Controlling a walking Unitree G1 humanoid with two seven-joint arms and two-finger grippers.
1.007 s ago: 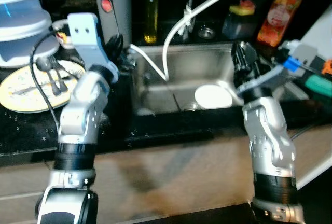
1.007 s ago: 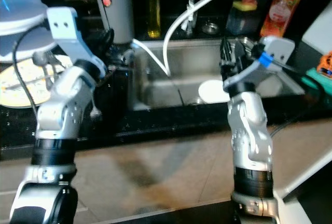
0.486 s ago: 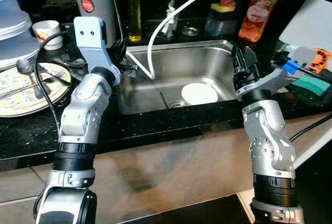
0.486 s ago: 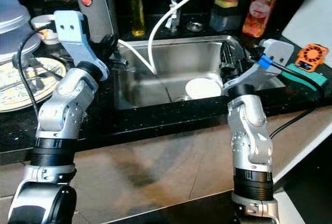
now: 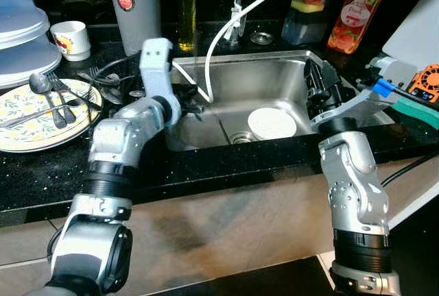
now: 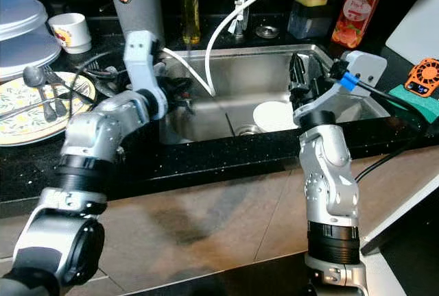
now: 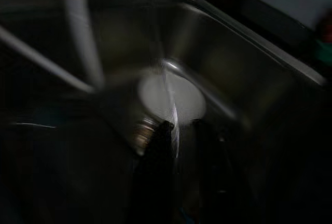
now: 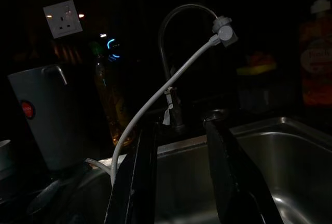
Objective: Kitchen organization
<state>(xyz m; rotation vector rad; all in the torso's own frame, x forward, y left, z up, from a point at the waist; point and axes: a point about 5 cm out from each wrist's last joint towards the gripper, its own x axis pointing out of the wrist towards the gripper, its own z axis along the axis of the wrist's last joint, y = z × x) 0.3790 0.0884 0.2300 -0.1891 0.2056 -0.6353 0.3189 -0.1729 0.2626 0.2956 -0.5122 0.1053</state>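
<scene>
— Where are the claws sitting?
— The left claw (image 7: 179, 130), black fingers slightly parted and holding nothing, is hanging over the steel sink (image 5: 274, 80). The right claw (image 8: 179, 130) is standing open at the sink's right rim.
— And the dishes?
— A round white plate (image 5: 271, 122) is lying in the basin; a patterned plate (image 5: 17, 128) with metal cutlery (image 5: 48, 101) is resting on the speckled black worktop (image 5: 41, 173).

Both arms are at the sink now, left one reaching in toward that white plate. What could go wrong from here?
Two risks, I think. The left gripper sits close to the white hose trailing into the sink; reaching for the white plate could snag it. The plate lies flat on the steel bottom, so two fingers may slide off its edge.
</scene>
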